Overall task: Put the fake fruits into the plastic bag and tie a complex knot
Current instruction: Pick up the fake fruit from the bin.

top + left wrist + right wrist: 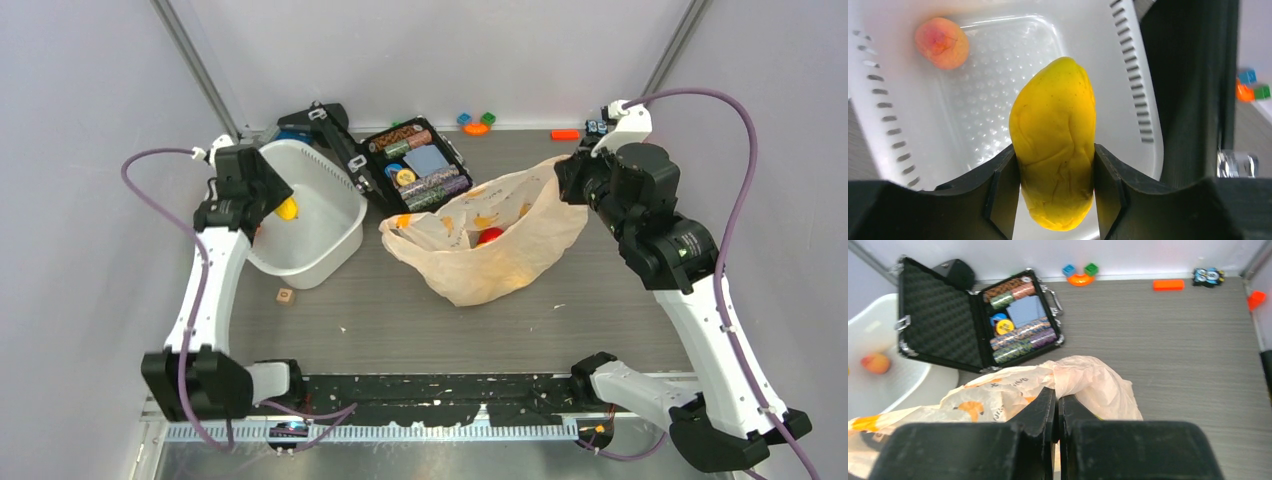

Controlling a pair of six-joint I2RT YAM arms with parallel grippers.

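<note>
Inside tub (1148, 100) — peach (941, 43); yellow fruit (1055, 140) in fingers (1003, 200); bag (520, 260) — apple (489, 236).

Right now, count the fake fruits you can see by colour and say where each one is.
Yellow: 1, the yellow fruit in the left pincer above the white tub.
Peach-orange: 1, the peach fruit lying in the tub.
Red: 1, the red fruit inside the plastic bag.
Total: 3 in view; the bag may hide more.

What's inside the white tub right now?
A peach-coloured fruit lies in a corner of the tub; the left gripper holds a yellow fruit over its floor. Anything beneath the gripper is hidden.
</note>
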